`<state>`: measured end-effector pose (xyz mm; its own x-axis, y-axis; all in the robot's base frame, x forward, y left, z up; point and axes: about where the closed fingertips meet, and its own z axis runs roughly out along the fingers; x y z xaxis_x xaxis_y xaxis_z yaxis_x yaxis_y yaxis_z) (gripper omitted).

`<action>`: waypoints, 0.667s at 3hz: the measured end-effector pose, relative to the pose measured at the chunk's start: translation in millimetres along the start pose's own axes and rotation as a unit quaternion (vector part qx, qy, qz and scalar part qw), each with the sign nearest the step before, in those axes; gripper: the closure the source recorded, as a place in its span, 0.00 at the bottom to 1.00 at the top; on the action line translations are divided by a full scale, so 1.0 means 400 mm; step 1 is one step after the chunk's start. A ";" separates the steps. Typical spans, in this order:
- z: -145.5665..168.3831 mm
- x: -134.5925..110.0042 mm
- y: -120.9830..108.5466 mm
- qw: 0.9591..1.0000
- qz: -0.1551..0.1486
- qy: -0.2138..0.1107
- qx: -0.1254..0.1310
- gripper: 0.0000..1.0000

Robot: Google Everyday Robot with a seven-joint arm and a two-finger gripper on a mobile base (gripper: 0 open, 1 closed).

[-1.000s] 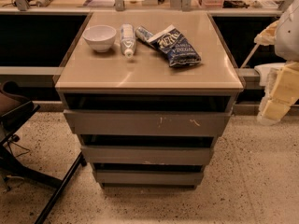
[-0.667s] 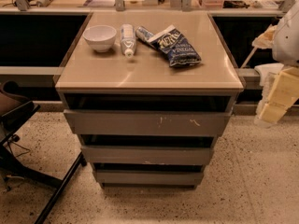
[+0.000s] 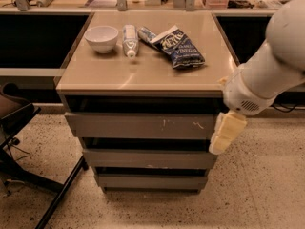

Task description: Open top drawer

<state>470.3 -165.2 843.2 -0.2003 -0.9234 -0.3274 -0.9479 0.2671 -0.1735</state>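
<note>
The top drawer (image 3: 138, 126) is a wide grey front with no handle, just under the beige cabinet top (image 3: 143, 75). It has small white scratches right of centre. A dark gap runs above it. My white arm (image 3: 269, 66) comes in from the upper right. My gripper (image 3: 226, 133), cream-coloured, hangs at the right end of the top drawer's front and covers that corner. I cannot tell whether it touches the drawer.
On the cabinet top lie a white bowl (image 3: 101, 37), a white bottle on its side (image 3: 129, 40) and a blue chip bag (image 3: 180, 46). Two narrower drawers (image 3: 147, 159) sit below. A black chair base (image 3: 28, 142) stands left. A speckled floor surrounds the cabinet.
My arm has swung in from the right edge of the view and down. The gripper now hangs at the top drawer's right end. The drawer looks unmoved.
</note>
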 end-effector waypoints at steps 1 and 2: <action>0.162 -0.045 -0.012 1.000 0.002 -0.011 0.012 0.00; 0.158 -0.066 -0.048 0.999 0.003 -0.029 0.043 0.00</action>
<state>509.6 -128.4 796.6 -0.1888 -0.9048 -0.3818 -0.9216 0.2975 -0.2494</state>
